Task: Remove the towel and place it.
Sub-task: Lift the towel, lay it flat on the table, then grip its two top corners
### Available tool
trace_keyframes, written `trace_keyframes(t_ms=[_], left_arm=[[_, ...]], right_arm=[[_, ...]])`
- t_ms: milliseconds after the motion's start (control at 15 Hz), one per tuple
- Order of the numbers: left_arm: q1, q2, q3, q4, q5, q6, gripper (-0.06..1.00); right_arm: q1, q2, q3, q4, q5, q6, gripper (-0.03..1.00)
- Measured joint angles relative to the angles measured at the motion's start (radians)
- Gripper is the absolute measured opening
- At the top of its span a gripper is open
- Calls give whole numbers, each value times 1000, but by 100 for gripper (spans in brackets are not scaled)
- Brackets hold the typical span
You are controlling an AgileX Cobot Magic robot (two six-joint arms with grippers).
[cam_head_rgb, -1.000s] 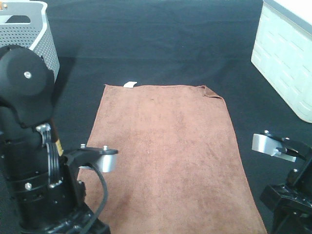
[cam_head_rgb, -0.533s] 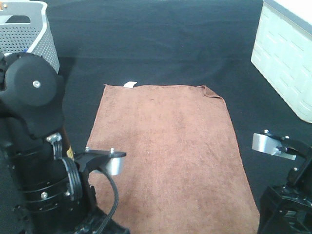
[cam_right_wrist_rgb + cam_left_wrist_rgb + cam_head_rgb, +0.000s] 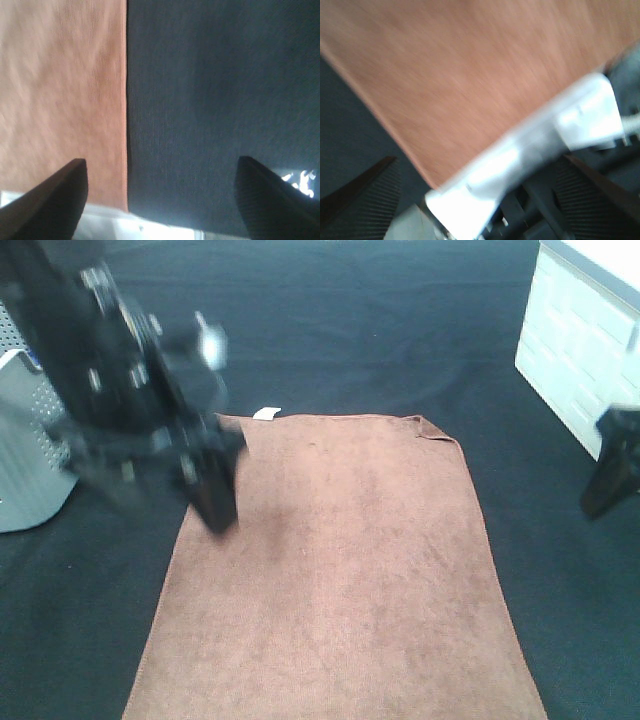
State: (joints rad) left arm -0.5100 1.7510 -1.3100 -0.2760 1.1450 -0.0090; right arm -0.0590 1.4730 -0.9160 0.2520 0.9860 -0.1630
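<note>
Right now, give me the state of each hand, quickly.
Left hand: open, holding nothing, over the towel.
Right hand: open, holding nothing.

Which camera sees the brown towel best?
The exterior high view: nearly the whole towel shows, lying flat. The left wrist view gives a blurred patch with one edge; the right wrist view, another edge.

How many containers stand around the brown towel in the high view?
2: a grey perforated basket at the left edge, partly behind the left arm; a white bin at the upper right. More may lie offscreen.
</note>
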Motion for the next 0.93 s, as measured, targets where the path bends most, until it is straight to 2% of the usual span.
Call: trace_keyframes(t_ms=[133, 333, 467, 667, 733, 933], left_arm=[[72, 2, -65, 32, -36, 1, 80], [88, 43, -140, 65, -59, 68, 80], [101, 138, -209, 114, -65, 69, 80], [171, 317, -378, 136, -38, 63, 79], [202, 398, -484, 140, -22, 67, 79], [227, 533, -642, 143, 4, 86, 79]], right_arm=[[-5, 0, -31, 18, -1, 0, 78], [-5, 1, -39, 105, -33, -45, 78], [-5, 34, -58, 143, -56, -57, 77], [-5, 182, -166, 144, -69, -65, 77], [-5, 258, -226, 144, -113, -110, 77], [-5, 359, -280, 164, -192, -177, 77]])
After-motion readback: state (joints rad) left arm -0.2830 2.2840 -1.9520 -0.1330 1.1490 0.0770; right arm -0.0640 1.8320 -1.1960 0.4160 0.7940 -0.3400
